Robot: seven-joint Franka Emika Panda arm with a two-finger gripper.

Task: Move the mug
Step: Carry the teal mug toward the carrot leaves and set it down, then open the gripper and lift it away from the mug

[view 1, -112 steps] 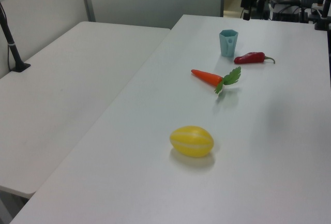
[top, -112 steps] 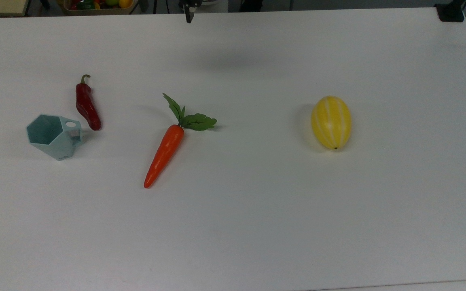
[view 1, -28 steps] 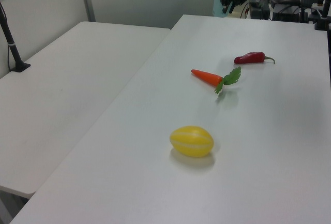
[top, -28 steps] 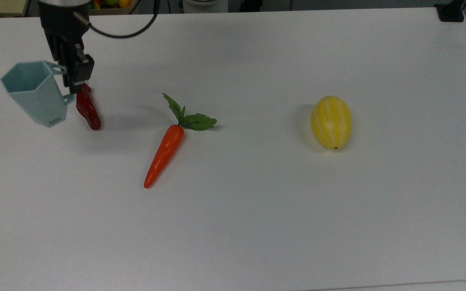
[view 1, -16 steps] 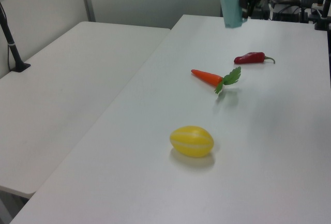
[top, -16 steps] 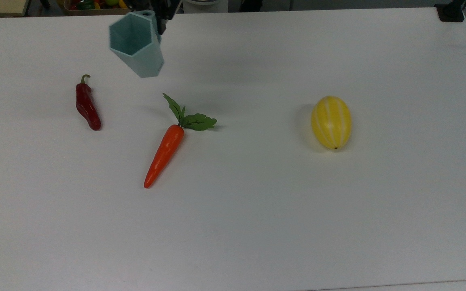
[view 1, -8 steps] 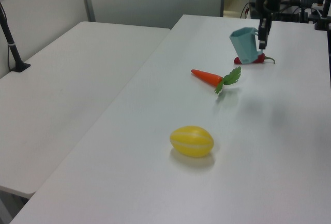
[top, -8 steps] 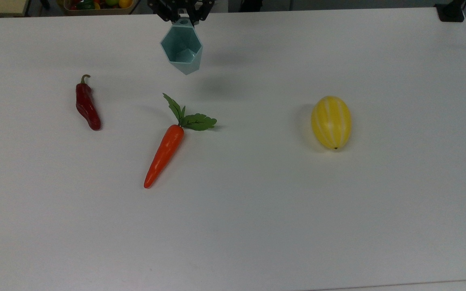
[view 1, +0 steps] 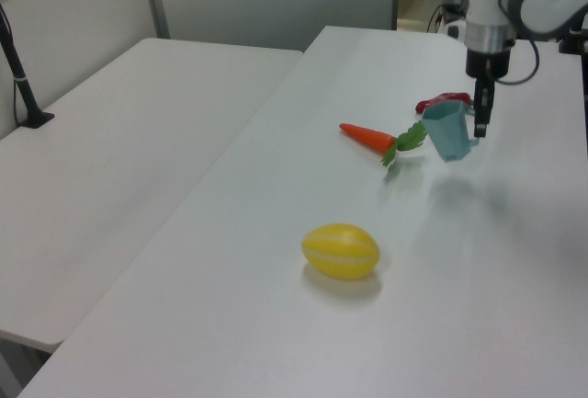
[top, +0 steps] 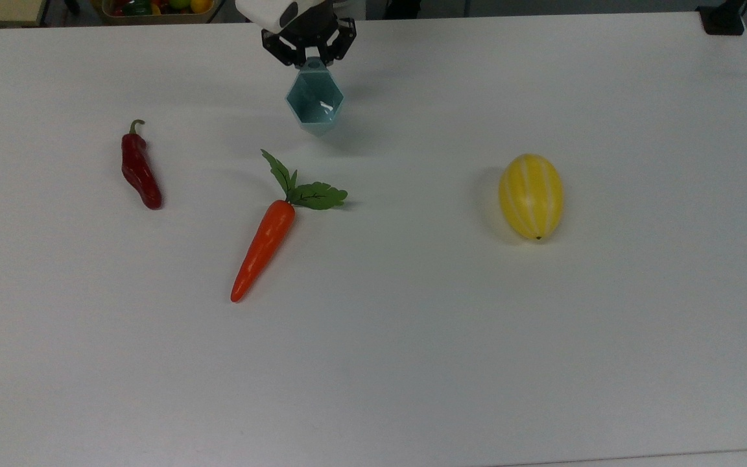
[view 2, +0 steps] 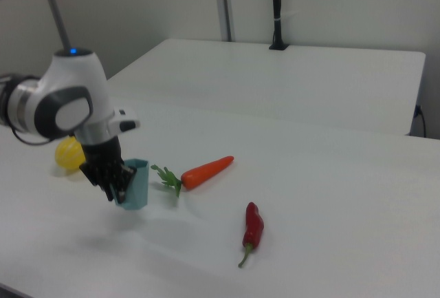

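Observation:
The pale teal hexagonal mug (top: 314, 104) hangs a little above the white table (top: 412, 337), slightly tilted, its opening facing up in the top view. My gripper (top: 314, 63) is shut on the mug's handle, at the far side of the mug in the top view. In the left view the mug (view 1: 446, 131) hangs just right of the carrot's leaves with the gripper (view 1: 480, 128) at its right side. In the right view the mug (view 2: 135, 184) is beside the gripper (view 2: 115, 189), left of the carrot.
On the table lie an orange carrot (top: 263, 246) with green leaves, a red chili pepper (top: 140, 172) at the top view's left, and a yellow striped melon (top: 532, 196) at the top view's right. A basket of produce (top: 153, 6) sits beyond the far edge.
The gripper lifted the mug by its handle from beside the chili, swung it to the top view's right to the far side of the carrot's leaves, and has lowered it toward the table.

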